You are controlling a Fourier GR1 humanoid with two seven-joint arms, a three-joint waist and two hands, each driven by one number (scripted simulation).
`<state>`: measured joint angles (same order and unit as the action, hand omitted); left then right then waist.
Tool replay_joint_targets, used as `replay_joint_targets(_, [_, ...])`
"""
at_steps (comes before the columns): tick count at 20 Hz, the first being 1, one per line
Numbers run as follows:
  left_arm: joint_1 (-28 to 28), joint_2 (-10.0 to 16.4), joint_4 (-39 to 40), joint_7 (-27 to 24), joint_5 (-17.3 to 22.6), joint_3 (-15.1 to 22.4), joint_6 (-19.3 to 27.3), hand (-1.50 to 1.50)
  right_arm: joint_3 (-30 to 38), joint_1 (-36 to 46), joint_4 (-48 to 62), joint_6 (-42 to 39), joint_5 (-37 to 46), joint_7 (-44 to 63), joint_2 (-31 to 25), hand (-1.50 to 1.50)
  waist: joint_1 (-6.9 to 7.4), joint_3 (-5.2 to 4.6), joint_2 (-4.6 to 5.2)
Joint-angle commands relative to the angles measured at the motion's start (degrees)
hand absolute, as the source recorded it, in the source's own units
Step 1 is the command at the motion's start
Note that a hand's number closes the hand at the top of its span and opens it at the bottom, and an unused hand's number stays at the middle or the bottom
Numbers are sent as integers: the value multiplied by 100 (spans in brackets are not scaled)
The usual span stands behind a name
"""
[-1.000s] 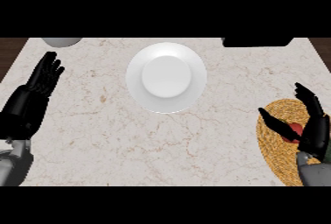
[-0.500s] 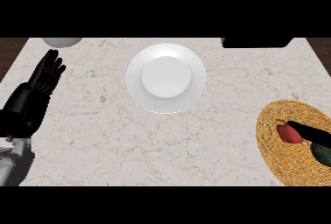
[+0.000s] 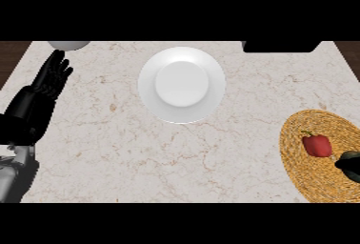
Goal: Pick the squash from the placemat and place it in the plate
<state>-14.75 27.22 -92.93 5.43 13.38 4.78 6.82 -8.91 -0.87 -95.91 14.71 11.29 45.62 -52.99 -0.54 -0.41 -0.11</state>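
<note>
Head view: red pepper (image 3: pixel 317 145) on placemat (image 3: pixel 306 125), just beside right hand (image 3: pixel 350 166).

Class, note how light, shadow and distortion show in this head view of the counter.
Head view: light falls evenly on the counter, with no glare. Head view: the plate is slightly shaded along its lower rim and looks taller than wide, though it is round. Head view: the placemat and the right hand are cut off at the right edge.
</note>
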Motion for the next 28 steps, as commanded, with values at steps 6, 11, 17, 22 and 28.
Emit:
replay_joint_targets(6, [117,-83,-86,61,-108,-63,-190,0,-351,196,-565,-1173,-131,1905,30,-150,66,39,4])
replay_joint_targets(11, [60,-315,-121,66,-213,-119,-129,0,90,328,111,-1719,-224,1628,-193,-150,54,40,8])
replay_joint_targets(17, [42,-451,169,-181,-416,-92,-237,0,-66,660,674,-1934,-55,2005,139,-150,104,40,26])
replay_joint_targets(22, [-314,-260,293,168,-265,-482,-529,0,6,123,580,-1789,246,1802,473,-150,35,40,12])
replay_joint_targets(28, [236,-688,183,-367,-671,-357,-417,0,176,146,1675,-1832,521,689,916,-150,62,42,17])
